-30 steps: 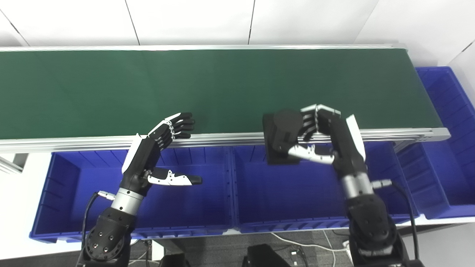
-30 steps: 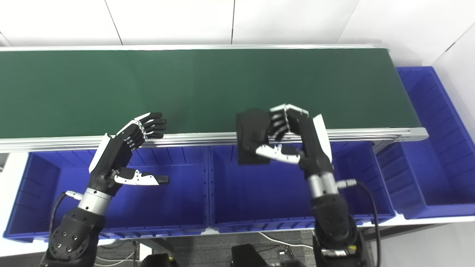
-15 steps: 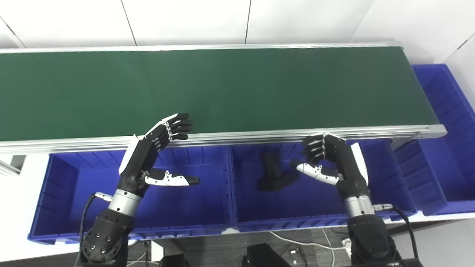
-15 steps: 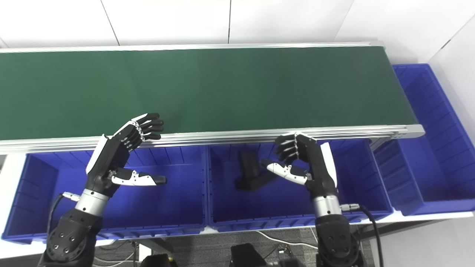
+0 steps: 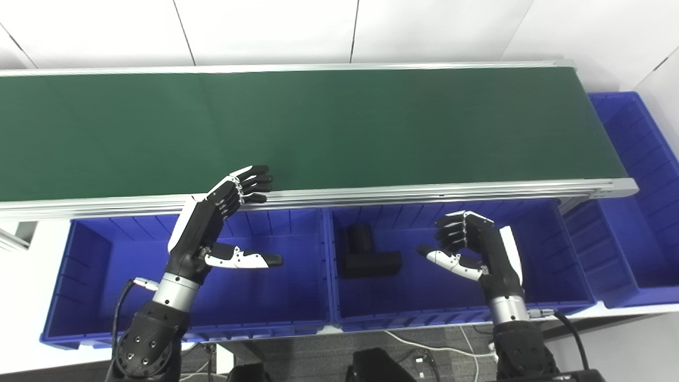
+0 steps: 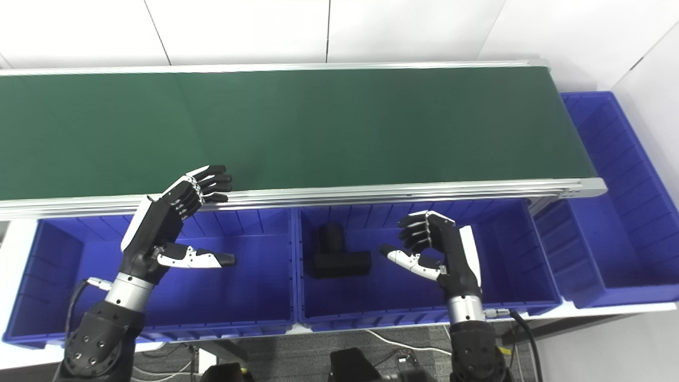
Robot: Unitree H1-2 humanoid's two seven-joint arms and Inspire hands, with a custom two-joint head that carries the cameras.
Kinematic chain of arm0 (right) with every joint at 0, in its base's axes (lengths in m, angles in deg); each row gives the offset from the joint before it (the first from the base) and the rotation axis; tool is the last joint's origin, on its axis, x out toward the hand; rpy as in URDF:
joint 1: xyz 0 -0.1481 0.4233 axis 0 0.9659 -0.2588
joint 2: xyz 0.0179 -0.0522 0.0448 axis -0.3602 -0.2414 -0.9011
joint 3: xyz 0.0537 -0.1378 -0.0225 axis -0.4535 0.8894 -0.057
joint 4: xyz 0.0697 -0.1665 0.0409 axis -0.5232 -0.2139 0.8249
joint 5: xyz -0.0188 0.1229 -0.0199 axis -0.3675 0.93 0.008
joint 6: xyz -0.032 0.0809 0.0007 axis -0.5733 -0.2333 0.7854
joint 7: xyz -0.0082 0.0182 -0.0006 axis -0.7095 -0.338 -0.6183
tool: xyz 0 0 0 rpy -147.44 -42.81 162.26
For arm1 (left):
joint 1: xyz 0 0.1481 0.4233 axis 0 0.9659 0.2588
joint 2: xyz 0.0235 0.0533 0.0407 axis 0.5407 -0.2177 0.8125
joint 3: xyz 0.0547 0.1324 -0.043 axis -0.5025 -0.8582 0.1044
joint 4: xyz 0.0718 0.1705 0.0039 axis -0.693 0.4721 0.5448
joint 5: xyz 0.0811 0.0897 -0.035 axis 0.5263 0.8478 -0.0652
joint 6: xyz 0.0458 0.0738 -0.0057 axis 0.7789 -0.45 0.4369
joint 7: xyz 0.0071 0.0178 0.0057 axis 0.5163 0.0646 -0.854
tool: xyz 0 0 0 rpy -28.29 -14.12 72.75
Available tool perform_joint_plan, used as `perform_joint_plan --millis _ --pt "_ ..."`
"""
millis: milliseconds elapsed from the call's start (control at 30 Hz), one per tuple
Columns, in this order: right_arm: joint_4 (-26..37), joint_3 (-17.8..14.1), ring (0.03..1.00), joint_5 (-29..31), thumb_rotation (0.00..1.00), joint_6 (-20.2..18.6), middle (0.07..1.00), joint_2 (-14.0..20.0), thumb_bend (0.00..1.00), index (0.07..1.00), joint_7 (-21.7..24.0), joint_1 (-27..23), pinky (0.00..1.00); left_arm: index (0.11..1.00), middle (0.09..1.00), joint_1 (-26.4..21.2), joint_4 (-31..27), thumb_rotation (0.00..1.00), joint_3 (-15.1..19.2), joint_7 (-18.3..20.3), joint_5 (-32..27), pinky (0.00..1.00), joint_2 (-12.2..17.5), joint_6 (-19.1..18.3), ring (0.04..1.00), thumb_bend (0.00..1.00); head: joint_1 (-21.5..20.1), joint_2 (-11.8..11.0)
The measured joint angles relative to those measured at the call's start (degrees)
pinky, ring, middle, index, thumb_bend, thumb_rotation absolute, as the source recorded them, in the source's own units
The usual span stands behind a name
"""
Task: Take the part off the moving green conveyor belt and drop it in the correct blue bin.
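A black T-shaped part [image 5: 366, 255] lies on the floor of the middle blue bin [image 5: 551, 297], toward its left side. My right hand [image 5: 475, 249] hovers open over the same bin, to the right of the part and apart from it, thumb pointing left. My left hand [image 5: 220, 223] is open above the left blue bin [image 5: 79, 302], its fingers reaching over the conveyor's near rail [image 5: 371, 193]. The green belt [image 5: 318, 122] carries nothing that I can see.
A third blue bin [image 5: 642, 212] stands at the right end of the conveyor, beyond the belt's end. White wall panels rise behind the belt. Cables and dark gear lie on the floor below the bins.
My right hand carried the black part off the belt's edge and let it go; the part dropped and settled in the middle bin. The right hand then drew back lower. The left hand barely moved.
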Motion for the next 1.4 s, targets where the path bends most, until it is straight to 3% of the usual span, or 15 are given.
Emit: perform_joint_plan --millis 333,367,400,467,500,567,700,767,900,933,1000,1133,1200,1400 --pt "-0.72 0.22 0.418 0.14 0.00 0.79 0.507 -0.30 0.52 0.518 -0.18 -0.03 0.36 0.807 0.785 0.01 0.51 0.06 0.10 0.36 0.04 0.70 -0.10 0.07 0.751 0.97 1.41 -0.79" --pt "-0.71 0.39 0.459 0.35 0.07 1.07 0.549 -0.16 0.52 0.507 0.04 0.00 0.39 0.807 0.787 0.00 0.57 0.06 0.09 0.36 0.04 0.70 -0.12 0.14 0.754 0.97 1.49 -0.79" --pt "-0.71 0.68 0.514 0.75 0.13 1.61 0.604 0.10 0.79 0.608 0.45 0.07 0.44 0.806 0.789 0.00 0.66 0.05 0.09 0.36 0.04 0.70 -0.15 0.28 0.756 0.96 1.93 -1.05" --pt "-0.59 1.45 0.632 2.54 0.22 3.79 0.728 1.02 0.97 0.732 2.15 0.39 0.55 0.806 0.791 0.00 1.09 0.05 0.07 0.36 0.05 0.70 -0.26 0.84 0.757 0.97 2.98 -1.58" --pt "-0.41 1.88 0.674 3.58 0.24 4.26 0.765 1.46 0.98 0.765 2.93 0.53 0.59 0.805 0.791 0.00 1.30 0.05 0.05 0.36 0.06 0.70 -0.31 1.10 0.757 0.97 4.03 -2.19" --pt "0.58 2.62 0.799 5.54 0.32 4.76 0.860 2.21 1.00 0.858 4.74 0.83 0.71 0.804 0.792 0.02 1.70 0.05 0.02 0.36 0.35 0.71 -0.40 1.62 0.759 0.97 4.91 -2.63" --pt "2.80 4.39 0.886 7.33 0.37 6.28 0.936 3.71 1.00 0.915 7.87 0.90 0.80 0.804 0.794 0.17 3.08 0.05 -0.15 0.35 1.32 0.72 -0.65 2.30 0.761 0.97 6.42 -3.52" --pt "3.52 4.94 0.901 8.00 0.39 6.77 0.955 4.49 1.00 0.925 9.22 0.80 0.83 0.805 0.796 0.26 3.85 0.04 -0.24 0.35 1.31 0.73 -0.99 2.93 0.766 0.96 9.82 -4.91" --pt "6.02 6.03 0.928 9.22 0.42 6.86 0.978 5.64 1.00 0.934 11.47 0.37 0.84 0.809 0.803 0.72 4.69 0.03 -0.59 0.34 1.32 0.75 -2.20 3.75 0.779 0.96 11.43 -5.54" --pt "6.63 6.33 0.932 9.30 0.43 6.86 0.981 5.77 1.00 0.933 11.83 0.16 0.84 0.810 0.804 0.77 4.92 0.04 -0.72 0.34 1.34 0.75 -2.45 3.91 0.780 0.96 14.21 -6.41" --pt "6.68 6.87 0.932 9.61 0.44 7.00 0.981 5.95 1.00 0.938 12.76 -0.74 0.83 0.808 0.805 0.76 6.10 0.05 -1.02 0.29 1.82 0.75 -2.90 4.32 0.782 0.97 15.38 -6.68" --pt "5.84 7.05 0.934 10.25 0.45 8.54 0.980 5.91 1.00 0.945 12.97 -2.02 0.84 0.806 0.806 1.01 7.78 0.05 -1.67 -0.05 2.83 0.74 -3.73 4.51 0.783 0.98 18.19 -7.91" --pt "4.45 7.22 0.931 10.26 0.45 10.15 0.978 5.83 1.00 0.950 12.97 -2.58 0.84 0.808 0.803 1.01 8.38 0.05 -1.88 -0.48 3.65 0.73 -4.07 4.57 0.785 0.98 20.90 -9.75" --pt "0.15 8.29 0.920 10.07 0.43 12.73 0.985 4.87 1.00 0.941 12.96 -3.30 0.83 0.810 0.799 1.05 9.01 0.05 -2.98 -2.12 5.05 0.72 -4.21 4.78 0.777 0.98 23.55 -11.95"
